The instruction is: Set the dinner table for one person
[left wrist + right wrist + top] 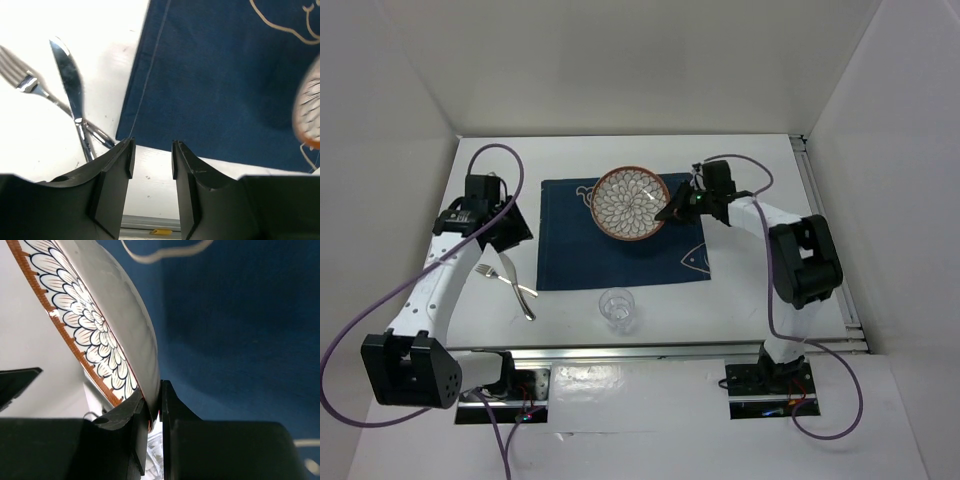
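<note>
A petal-patterned bowl (630, 203) with a brown rim is at the far middle of the dark blue placemat (620, 255) on the white dinner table (740, 290). My right gripper (672, 212) is shut on the bowl's right rim; the right wrist view shows the rim (100, 335) pinched between the fingers, with the bowl tilted. My left gripper (516, 232) is open and empty above the table at the placemat's left edge (150, 90). A fork (498, 272) and a knife (516, 283) lie crossed left of the placemat, also seen in the left wrist view: fork (30, 82), knife (70, 95).
A clear drinking glass (617, 309) stands on the table just in front of the placemat. A metal rail (660, 349) runs along the near edge and another along the right side (830, 240). White walls enclose the table.
</note>
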{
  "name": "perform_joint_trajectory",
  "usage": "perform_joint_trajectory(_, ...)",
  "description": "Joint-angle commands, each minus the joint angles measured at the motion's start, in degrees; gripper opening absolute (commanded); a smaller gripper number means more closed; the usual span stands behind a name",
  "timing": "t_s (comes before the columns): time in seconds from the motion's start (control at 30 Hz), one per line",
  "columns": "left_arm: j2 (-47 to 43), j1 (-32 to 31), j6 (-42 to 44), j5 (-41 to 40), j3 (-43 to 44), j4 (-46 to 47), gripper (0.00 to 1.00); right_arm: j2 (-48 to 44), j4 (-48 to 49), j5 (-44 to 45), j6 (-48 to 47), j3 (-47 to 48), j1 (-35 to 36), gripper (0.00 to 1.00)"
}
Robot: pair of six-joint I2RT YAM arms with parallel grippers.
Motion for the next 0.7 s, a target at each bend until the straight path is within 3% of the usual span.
perform_joint_trajectory(0.0, -2.4, 2.9, -2.3, 0.5, -1.9, -0.5, 0.53, 1.8, 6.8, -6.4, 4.7, 5.2, 2.2, 0.0)
perform_joint_trajectory(0.3, -4.2, 6.5, -2.8, 3.2, -7.3, 0.6, 0.57, 8.9, 5.2, -5.6, 6.1, 9.0, 5.7, 0.0)
perform_joint_trajectory(0.67, -4.8, 7.5, -2.3, 2.6, -7.8, 0.6, 0.61, 14.2, 4.0, -4.5, 6.6, 11.0, 7.9, 0.0)
